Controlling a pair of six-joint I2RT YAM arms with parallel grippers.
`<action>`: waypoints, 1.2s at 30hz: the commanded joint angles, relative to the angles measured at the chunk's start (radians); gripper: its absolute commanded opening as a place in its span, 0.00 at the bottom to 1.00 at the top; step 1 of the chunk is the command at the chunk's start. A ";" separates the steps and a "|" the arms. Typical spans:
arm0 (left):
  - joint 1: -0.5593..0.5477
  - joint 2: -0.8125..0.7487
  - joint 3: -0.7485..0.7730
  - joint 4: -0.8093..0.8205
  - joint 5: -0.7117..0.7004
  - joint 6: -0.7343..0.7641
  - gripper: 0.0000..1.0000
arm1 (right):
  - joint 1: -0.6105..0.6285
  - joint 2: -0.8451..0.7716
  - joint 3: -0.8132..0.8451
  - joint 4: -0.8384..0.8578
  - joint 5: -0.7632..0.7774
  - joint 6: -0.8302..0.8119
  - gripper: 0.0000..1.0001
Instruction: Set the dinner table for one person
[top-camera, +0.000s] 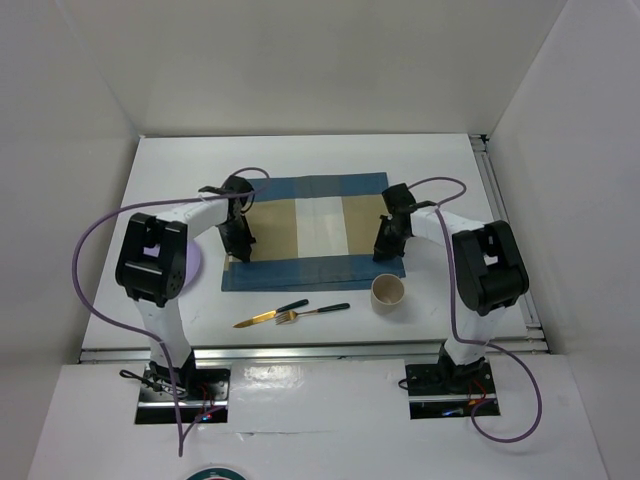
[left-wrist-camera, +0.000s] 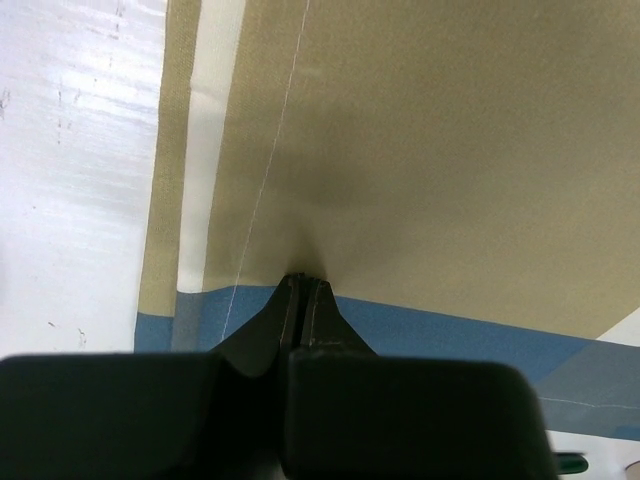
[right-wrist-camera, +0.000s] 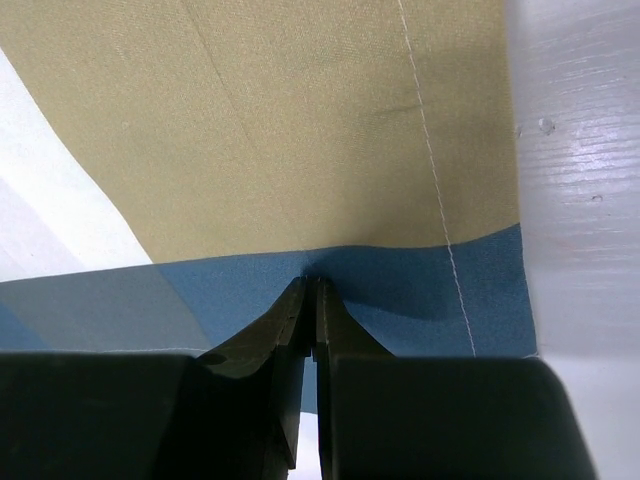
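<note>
A blue-and-tan cloth placemat (top-camera: 312, 232) lies on the white dinner table (top-camera: 300, 160). My left gripper (top-camera: 238, 250) is shut on the placemat's near left edge; in the left wrist view its tips (left-wrist-camera: 303, 282) pinch the cloth (left-wrist-camera: 420, 150). My right gripper (top-camera: 385, 250) is shut on the placemat's near right edge; in the right wrist view its tips (right-wrist-camera: 310, 285) pinch the blue border (right-wrist-camera: 400, 280). A knife (top-camera: 270, 313) and a fork (top-camera: 312, 312) with dark handles lie in front of the placemat. A tan cup (top-camera: 388, 292) stands at the near right.
A pale lilac plate (top-camera: 193, 268) shows partly under the left arm at the near left. White walls enclose the table on three sides. A metal rail (top-camera: 310, 348) runs along the near edge.
</note>
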 joint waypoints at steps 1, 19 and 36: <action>-0.001 0.062 0.026 0.021 -0.044 0.016 0.00 | 0.002 0.010 -0.058 -0.086 0.110 0.001 0.11; -0.031 -0.068 0.136 -0.103 -0.142 0.026 0.12 | 0.002 -0.160 0.287 -0.293 0.148 -0.008 0.25; -0.042 -0.452 0.169 -0.180 -0.153 0.044 0.63 | 0.002 -0.766 -0.102 -0.571 0.099 0.213 0.91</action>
